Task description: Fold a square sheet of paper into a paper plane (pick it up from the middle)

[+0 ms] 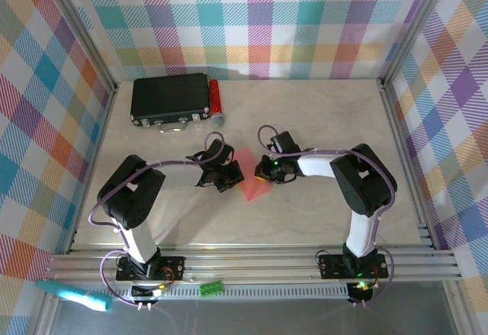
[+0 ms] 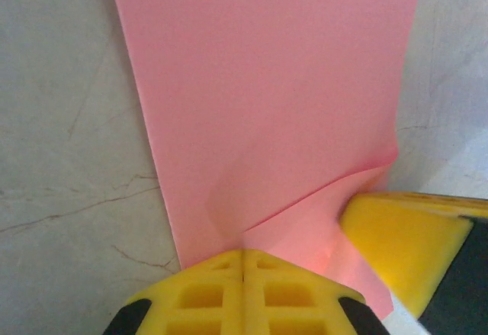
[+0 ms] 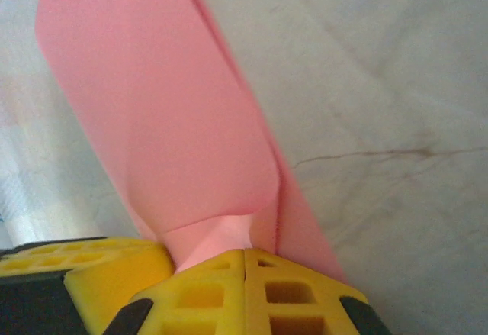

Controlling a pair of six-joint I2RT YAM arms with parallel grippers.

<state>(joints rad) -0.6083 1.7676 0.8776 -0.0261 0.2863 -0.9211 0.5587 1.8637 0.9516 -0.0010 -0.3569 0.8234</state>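
Observation:
The square sheet of paper [image 1: 252, 176], pink-red and folded over with creases, lies at the table's middle between my two grippers. My left gripper [image 1: 233, 173] is on its left side and my right gripper [image 1: 263, 170] on its right, their tips close together. In the left wrist view the yellow fingertips [image 2: 242, 256] are shut, pinching the near edge of the paper [image 2: 267, 83] where a crease meets them; the right arm's yellow finger [image 2: 404, 243] presses beside it. In the right wrist view the gripper [image 3: 245, 252] is shut on a curled-up flap of the paper [image 3: 152, 106].
A black box [image 1: 169, 98] sits at the back left with a small red cylinder [image 1: 216, 98] against its right side. Aluminium frame posts and plaid walls enclose the table. A teal tool [image 1: 72, 295] lies off the table at the front left.

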